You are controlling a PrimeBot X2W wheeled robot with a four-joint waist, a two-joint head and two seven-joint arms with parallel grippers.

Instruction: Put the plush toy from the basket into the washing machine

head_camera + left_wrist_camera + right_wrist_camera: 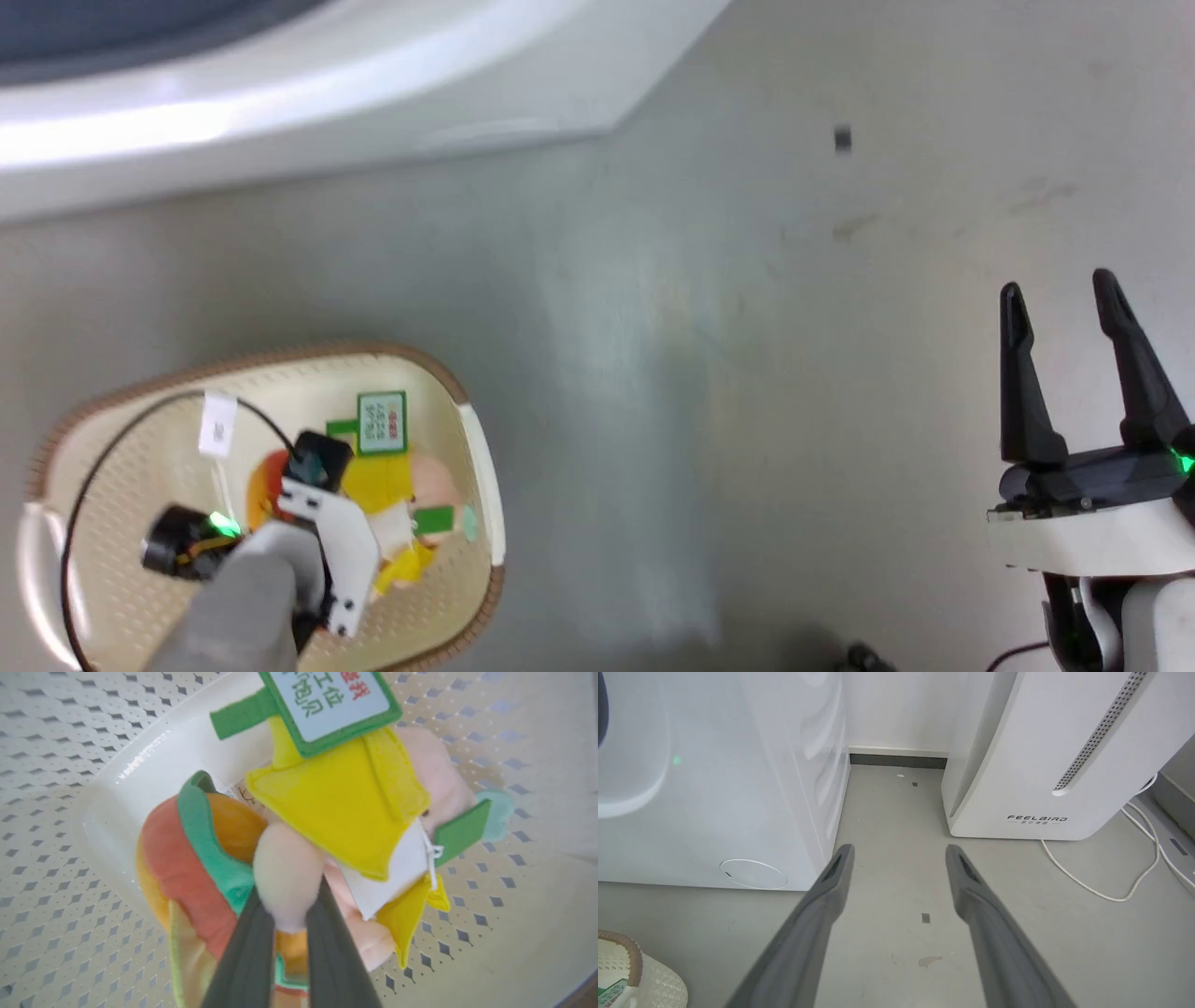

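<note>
Grip: the left gripper [289,900] is closed narrow on a pale pink round bit of the toy [336,807], one dark finger on each side of it.
Toy: it is down in the basket [280,357], on or close to the perforated floor; whether it has lifted clear cannot be told. Its green-edged tag [327,700] points away from the fingers.
Long axis: in the head view the toy appears to run side to side, burger layers on the left and yellow and pink parts on the right. The hold is near the middle.
Direction: the washer [280,103] crosses the top of the head view, forward of the basket and well apart from it, so the likely move is up out of the basket, then forward.
Nearer arm: the left, which has the toy in hand.
Right gripper [1059,285]: spread wide and empty, over bare floor [700,373] well right of the basket.
Porthole: a dark curved edge shows at the top left of the head view; whether the door is open cannot be told.
Surface: smooth grey floor with faint stains and small dark marks.
Room: a white FEELBIRD appliance [1041,765] stands right of the washer, with a white cable [1087,886] trailing beside it.
</note>
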